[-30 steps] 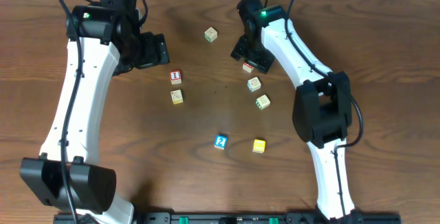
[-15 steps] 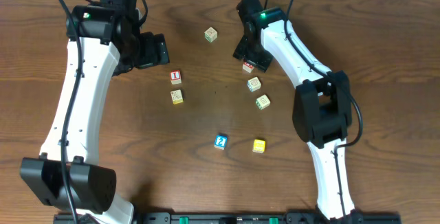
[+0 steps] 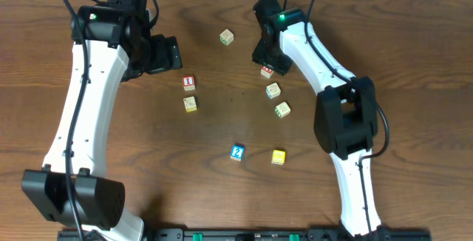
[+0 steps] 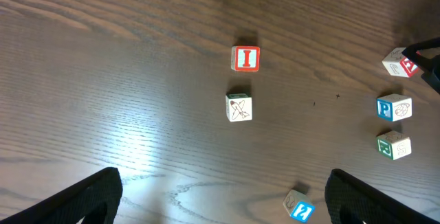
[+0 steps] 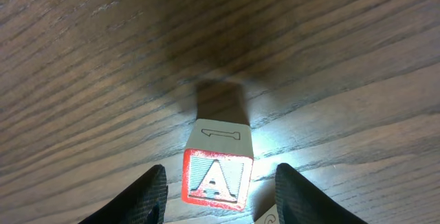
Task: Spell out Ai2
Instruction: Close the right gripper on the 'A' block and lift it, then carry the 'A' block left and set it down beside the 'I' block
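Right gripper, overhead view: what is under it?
Under the right gripper is the red-framed A cube, mostly visible from above. The right wrist view shows it on the table, between open jaws.

Wood-grain table [image 3: 199, 189], plain yellow cube [image 3: 278, 157], lone cream cube [image 3: 227, 38] toward the back, another cream cube with a drawing [image 4: 238, 107]

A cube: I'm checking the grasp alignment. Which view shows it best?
Right wrist: the A cube is close up, its letter readable, between the fingers of the right gripper with gaps on each side. Overhead shows it tiny, letter unreadable. Left wrist catches it small at the right edge.
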Controlling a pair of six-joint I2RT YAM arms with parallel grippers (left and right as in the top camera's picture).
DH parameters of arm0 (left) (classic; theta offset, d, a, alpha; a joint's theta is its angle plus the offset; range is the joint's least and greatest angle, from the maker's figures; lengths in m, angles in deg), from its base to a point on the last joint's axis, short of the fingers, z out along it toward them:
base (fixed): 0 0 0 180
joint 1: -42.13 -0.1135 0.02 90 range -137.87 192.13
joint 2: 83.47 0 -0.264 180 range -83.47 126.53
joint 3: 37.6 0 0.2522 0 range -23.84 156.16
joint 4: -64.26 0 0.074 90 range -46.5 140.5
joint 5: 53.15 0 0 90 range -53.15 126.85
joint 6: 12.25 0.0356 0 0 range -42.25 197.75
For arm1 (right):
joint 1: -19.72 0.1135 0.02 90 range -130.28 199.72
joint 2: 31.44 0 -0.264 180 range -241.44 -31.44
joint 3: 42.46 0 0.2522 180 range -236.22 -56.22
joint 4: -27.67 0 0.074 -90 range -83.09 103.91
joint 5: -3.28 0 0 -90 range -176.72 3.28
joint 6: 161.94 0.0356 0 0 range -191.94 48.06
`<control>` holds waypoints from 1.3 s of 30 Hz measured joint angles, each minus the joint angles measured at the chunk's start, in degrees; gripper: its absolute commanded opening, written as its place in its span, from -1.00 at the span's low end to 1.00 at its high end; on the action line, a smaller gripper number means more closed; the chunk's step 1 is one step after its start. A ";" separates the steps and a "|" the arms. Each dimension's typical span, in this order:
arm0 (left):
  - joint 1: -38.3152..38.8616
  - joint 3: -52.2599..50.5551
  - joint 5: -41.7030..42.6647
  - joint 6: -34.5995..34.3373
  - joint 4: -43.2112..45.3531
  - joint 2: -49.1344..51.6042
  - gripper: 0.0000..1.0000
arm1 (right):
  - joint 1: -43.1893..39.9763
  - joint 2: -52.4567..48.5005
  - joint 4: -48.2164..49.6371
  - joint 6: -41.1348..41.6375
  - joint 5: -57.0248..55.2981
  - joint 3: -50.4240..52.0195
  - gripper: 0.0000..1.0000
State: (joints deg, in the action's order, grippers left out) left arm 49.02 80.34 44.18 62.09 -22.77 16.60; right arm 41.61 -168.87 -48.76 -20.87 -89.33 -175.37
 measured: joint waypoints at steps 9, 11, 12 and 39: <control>0.00 0.00 0.00 0.00 0.00 0.00 0.91 | 0.31 -0.02 3.02 -0.07 -0.87 3.63 -0.11; 0.00 0.00 -0.02 0.00 0.00 0.00 0.91 | 0.31 -0.11 3.67 -0.28 -0.94 4.61 -0.25; 0.00 0.00 0.00 0.00 0.00 0.00 0.91 | 0.31 -0.22 3.98 -0.44 -0.92 4.83 -0.28; 0.00 0.00 0.00 0.02 0.00 0.00 0.91 | 8.83 -0.31 1.14 -20.33 -1.18 5.22 -0.53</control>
State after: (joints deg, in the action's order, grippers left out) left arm 49.02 80.34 44.18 62.11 -22.77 16.60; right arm 50.44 -169.17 -47.63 -41.20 -90.51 -170.15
